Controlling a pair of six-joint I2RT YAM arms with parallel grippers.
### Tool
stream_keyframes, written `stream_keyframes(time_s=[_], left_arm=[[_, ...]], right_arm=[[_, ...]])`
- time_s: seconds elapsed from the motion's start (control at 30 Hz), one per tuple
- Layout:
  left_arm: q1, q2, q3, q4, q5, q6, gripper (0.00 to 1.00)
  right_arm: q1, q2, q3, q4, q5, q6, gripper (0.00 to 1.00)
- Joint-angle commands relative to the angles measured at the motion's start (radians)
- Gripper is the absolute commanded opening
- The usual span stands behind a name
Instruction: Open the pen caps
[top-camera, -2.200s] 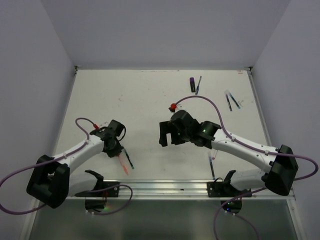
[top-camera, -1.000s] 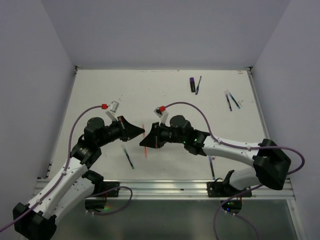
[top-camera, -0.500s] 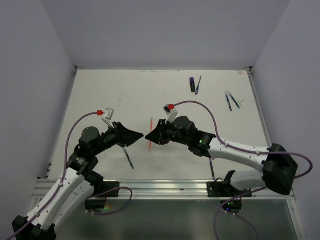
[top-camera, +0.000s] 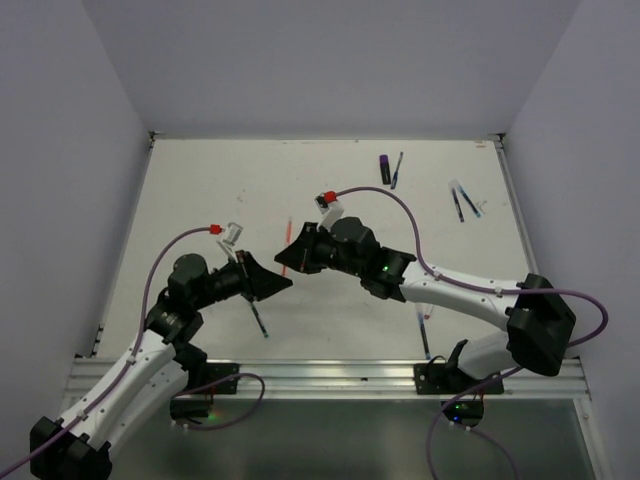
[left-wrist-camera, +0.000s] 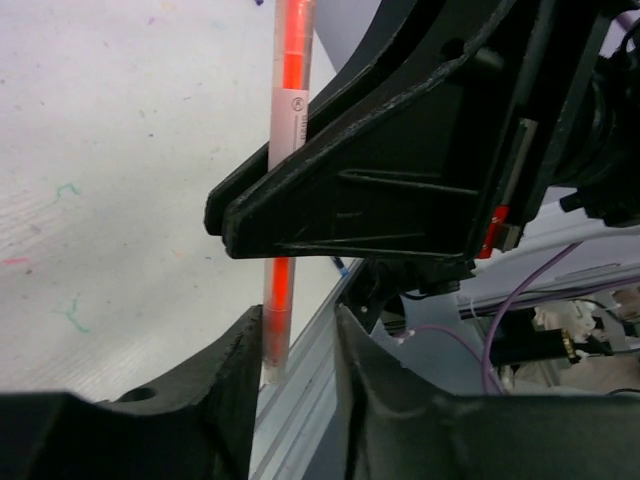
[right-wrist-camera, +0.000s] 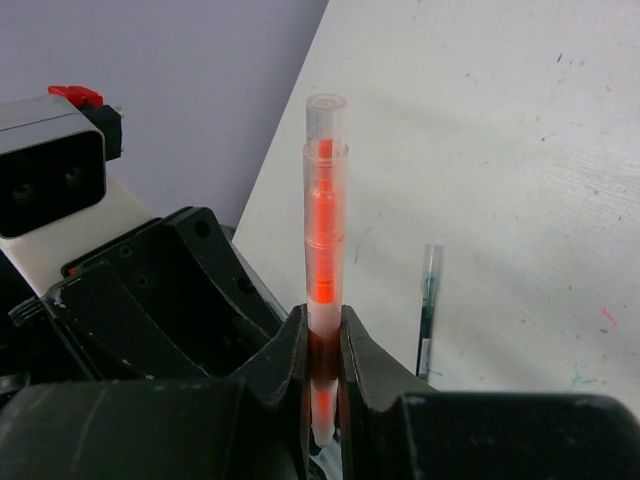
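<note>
The right pincer (top-camera: 296, 252) pinches a slim translucent red pen (top-camera: 287, 248) above the white worktop (top-camera: 330, 180), one end inside the spread left pincer (left-wrist-camera: 300, 330); its clear plastic cap (right-wrist-camera: 326, 112) appears still on.

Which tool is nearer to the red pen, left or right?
Right. The right tool is shut on the red pen; the left tool is open, with the pen's free end between its fingers.

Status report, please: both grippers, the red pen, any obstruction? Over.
Right gripper shut on red pen. Left gripper open at one end of pen, not gripping. Capped or not: cannot tell. Dark pen on table below, apart from both.
</note>
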Motion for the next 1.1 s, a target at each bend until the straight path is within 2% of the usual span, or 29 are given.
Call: stream_keyframes(time_s=[0.0,0.07,0.1,0.13,0.17,0.23,0.3,0.33,0.37,0.43,0.47,0.57,0.73,0.87,1.0,1.07], left_arm=[[-0.003,0.021,0.015,0.052,0.054,0.036,0.33],[-0.006,0.029,0.015,0.054,0.068,0.039,0.22],[-0.006,0.032,0.014,0.058,0.073,0.041,0.09],[-0.006,0.033,0.014,0.060,0.077,0.041,0.01],[-0.005,0.035,0.012,0.067,0.091,0.042,0.00],[-0.006,0.036,-0.008,0.106,0.129,0.027,0.00],[-0.005,0.036,-0.026,0.193,0.204,0.004,0.00],[-0.006,0.032,-0.046,0.225,0.226,-0.007,0.00],[-0.005,0.019,-0.052,0.280,0.254,-0.036,0.00],[-0.005,0.003,-0.074,0.366,0.281,-0.109,0.00],[-0.005,-0.010,-0.092,0.464,0.309,-0.138,0.00],[-0.005,-0.008,-0.105,0.587,0.350,-0.212,0.00],[-0.005,0.006,-0.108,0.587,0.358,-0.197,0.00],[-0.005,0.002,-0.140,0.692,0.381,-0.243,0.00],[-0.005,0.001,-0.123,0.642,0.390,-0.228,0.00],[-0.003,-0.011,-0.045,0.349,0.290,-0.084,0.00]], right_arm=[[-0.001,0.010,0.037,0.052,0.000,0.028,0.00],[-0.001,0.008,0.032,0.054,0.002,0.033,0.00],[-0.001,0.004,0.031,0.055,-0.004,0.034,0.00],[-0.001,-0.001,0.029,0.057,0.000,0.036,0.00],[-0.001,-0.003,0.029,0.055,0.006,0.037,0.00],[-0.008,-0.006,0.031,0.060,-0.001,0.022,0.00],[-0.042,-0.006,0.012,0.174,-0.055,0.008,0.00],[-0.062,-0.001,-0.008,0.263,-0.117,0.002,0.00],[-0.083,0.003,-0.067,0.461,-0.213,0.008,0.00],[-0.152,0.034,-0.104,0.607,-0.326,0.042,0.00],[-0.171,0.043,-0.101,0.668,-0.410,0.053,0.00],[-0.192,0.051,-0.086,0.678,-0.461,0.045,0.00],[-0.197,0.057,-0.095,0.696,-0.448,0.066,0.00],[-0.218,0.129,-0.109,0.982,-0.507,0.189,0.00],[-0.234,0.158,-0.115,1.035,-0.497,0.235,0.00],[-0.234,0.139,-0.124,0.958,-0.454,0.220,0.00]])
